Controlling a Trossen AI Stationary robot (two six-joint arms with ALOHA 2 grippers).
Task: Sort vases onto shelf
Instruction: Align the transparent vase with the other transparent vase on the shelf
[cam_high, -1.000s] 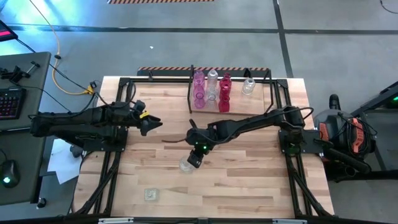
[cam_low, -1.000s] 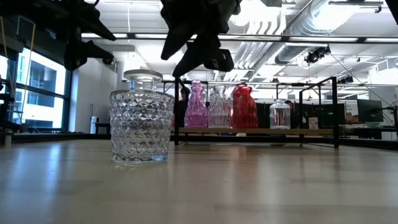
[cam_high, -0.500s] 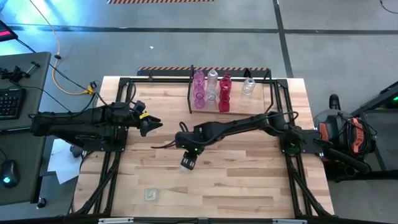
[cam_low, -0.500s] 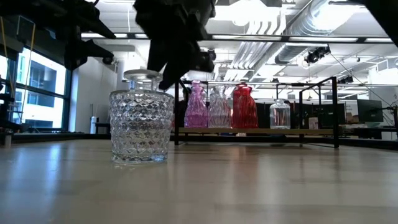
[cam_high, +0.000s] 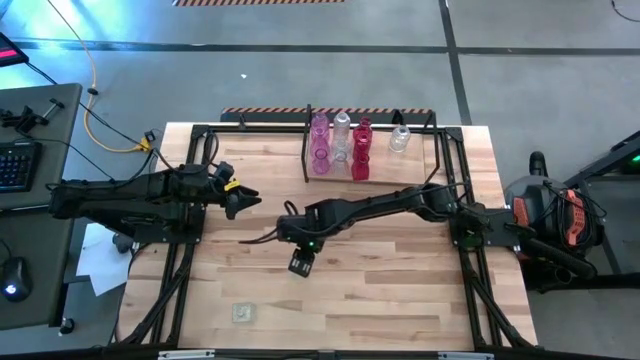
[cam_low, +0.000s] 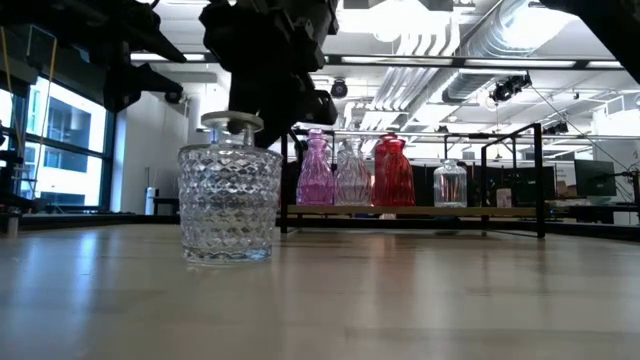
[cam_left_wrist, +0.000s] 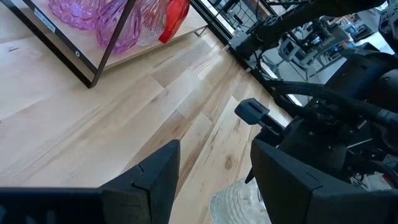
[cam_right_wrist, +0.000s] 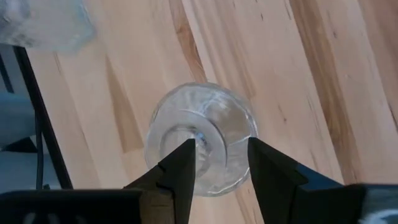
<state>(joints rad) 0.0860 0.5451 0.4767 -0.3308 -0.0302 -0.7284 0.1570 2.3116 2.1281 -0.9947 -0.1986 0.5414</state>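
1. Mostly done: shelf (cam_high: 370, 150) at the table's far edge already holds several vases — two pink (cam_high: 319, 142), two red (cam_high: 361, 148), and two or three clear (cam_high: 399, 139); the exact clear count is hard to tell.
2. Left to sort: one clear faceted vase (cam_low: 229, 198), well in front of the shelf near mid-table, and one small clear piece (cam_high: 242, 312) farther from the shelf at the near edge.
3. Right gripper (cam_right_wrist: 219, 163) sits directly over the faceted vase, fingers part-open above its neck, not clamped yet.
4. Left gripper (cam_high: 243, 201) waits off to the shelf's left front, jaws part-open, empty.
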